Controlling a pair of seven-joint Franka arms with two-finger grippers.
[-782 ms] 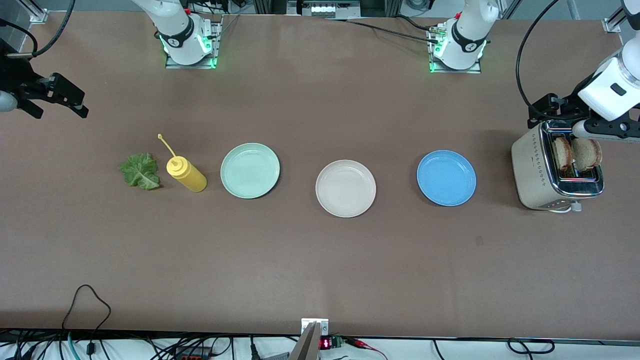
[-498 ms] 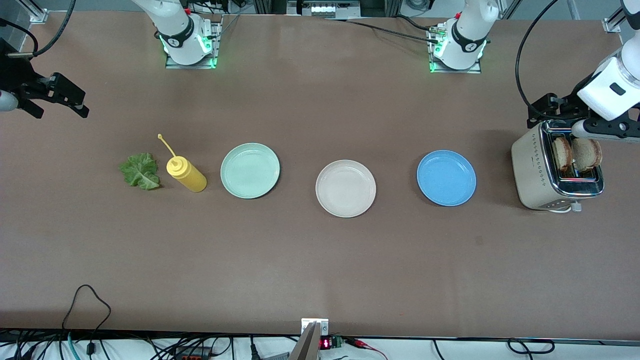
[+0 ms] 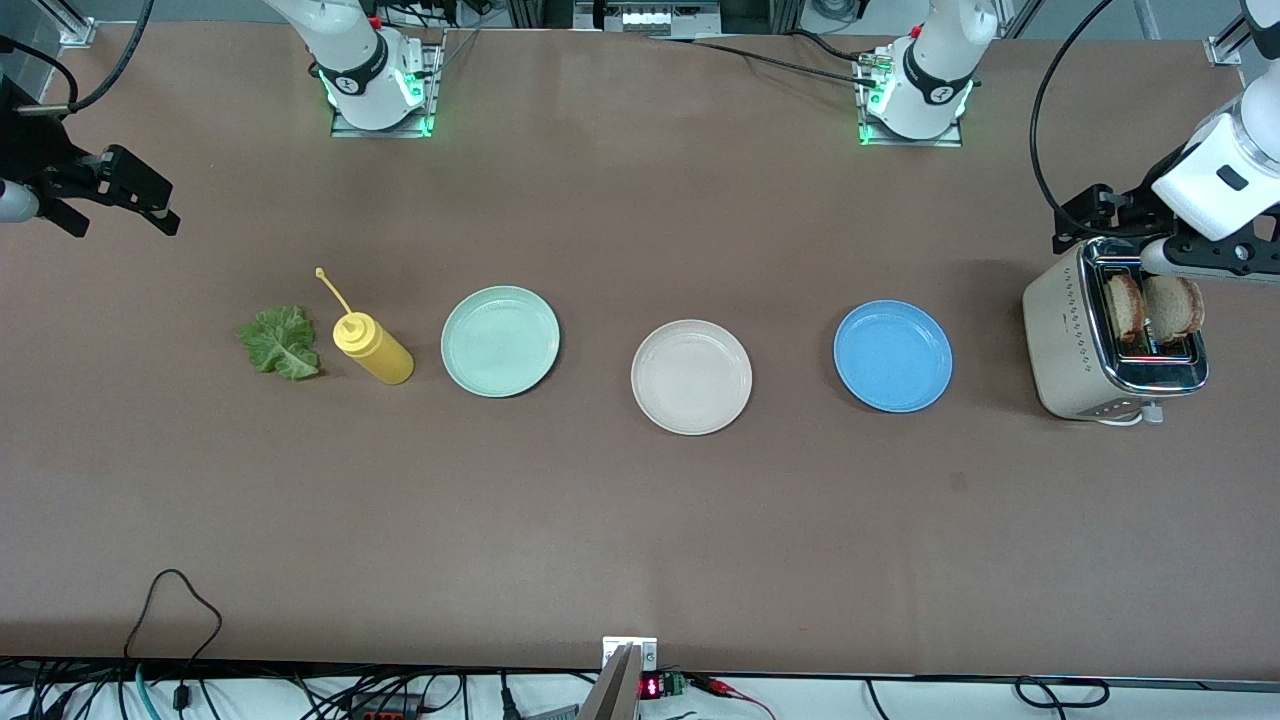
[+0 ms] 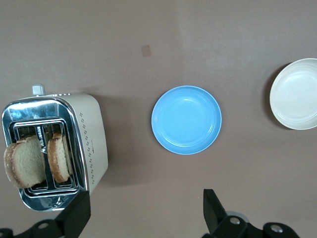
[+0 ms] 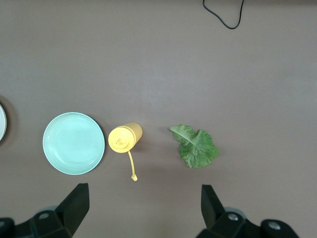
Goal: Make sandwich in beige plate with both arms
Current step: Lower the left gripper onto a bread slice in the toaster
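Hovering spread-fingered over the toaster (image 3: 1100, 340), left gripper (image 4: 143, 213) holds nothing; right gripper (image 5: 141, 210) hangs spread above the table's right-arm end. No readable writing shows.

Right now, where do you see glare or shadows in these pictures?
Front view: the toaster has bright glare on its chrome top, and the blue plate casts a thin dark shadow. Left wrist view: the chrome shines too. Right wrist view: soft shadow beside the mustard bottle.
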